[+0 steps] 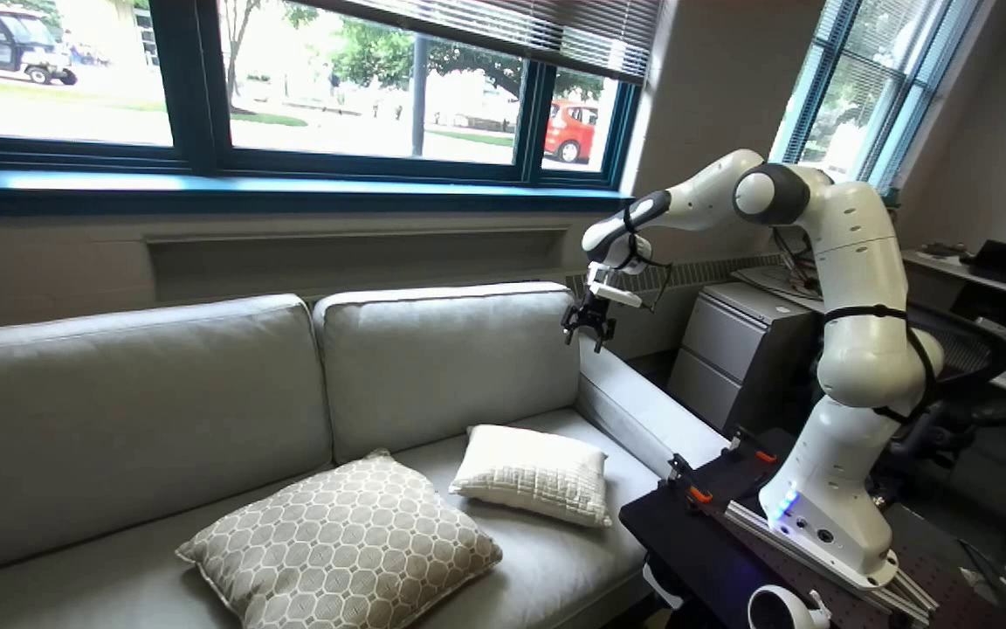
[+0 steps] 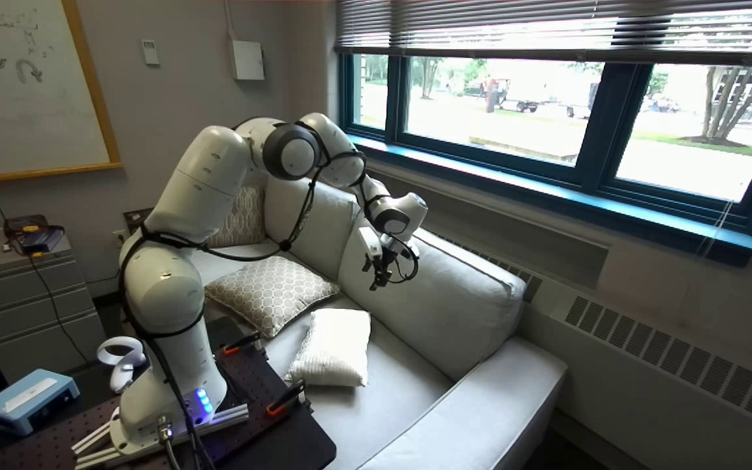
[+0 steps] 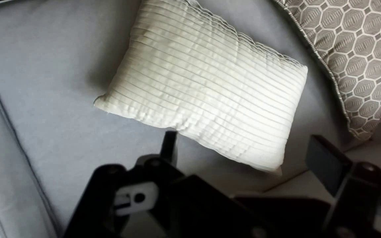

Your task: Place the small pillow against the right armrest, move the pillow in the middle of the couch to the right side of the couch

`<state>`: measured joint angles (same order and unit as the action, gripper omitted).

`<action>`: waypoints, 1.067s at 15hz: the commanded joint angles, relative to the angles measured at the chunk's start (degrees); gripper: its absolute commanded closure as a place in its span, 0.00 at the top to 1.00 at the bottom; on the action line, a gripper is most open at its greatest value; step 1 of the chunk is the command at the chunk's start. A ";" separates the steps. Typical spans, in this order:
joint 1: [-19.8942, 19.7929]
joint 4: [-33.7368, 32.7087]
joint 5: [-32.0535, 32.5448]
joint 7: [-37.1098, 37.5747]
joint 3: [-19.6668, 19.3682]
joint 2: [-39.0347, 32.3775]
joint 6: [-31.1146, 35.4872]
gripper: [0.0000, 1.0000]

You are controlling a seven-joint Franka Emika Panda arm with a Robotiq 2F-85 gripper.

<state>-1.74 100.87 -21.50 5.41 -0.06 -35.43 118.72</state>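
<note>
In an exterior view, the marked whiteboard (image 2: 30, 101) and the label (image 2: 30, 395) on the blue box (image 2: 46, 408) cannot be read. The white arm (image 1: 857, 284) rises beside the couch (image 1: 162, 411), bends at the elbow and reaches over it, its gripper (image 3: 247, 152) pointing downward with fingers (image 3: 327, 165) spread wide. The small pillow (image 1: 534, 473) lies on the couch between the patterned pillow (image 1: 350, 546) and the right armrest (image 1: 647, 406), apart from both.

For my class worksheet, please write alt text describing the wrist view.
A cream pillow lies on a grey couch, with an open, empty claw in the foreground. Part of a tan patterned pillow shows at upper right, an armrest at lower left.
</note>
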 commanded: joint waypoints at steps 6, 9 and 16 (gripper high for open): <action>-2.66 -26.62 3.82 -1.79 1.20 -29.84 -1.46 1.00; -3.63 -34.09 3.84 -1.13 1.99 -38.33 -3.10 1.00; -2.92 -32.80 2.60 -1.52 2.84 -40.79 -5.41 1.00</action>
<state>-4.65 68.07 -18.91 3.89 2.78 -76.21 113.32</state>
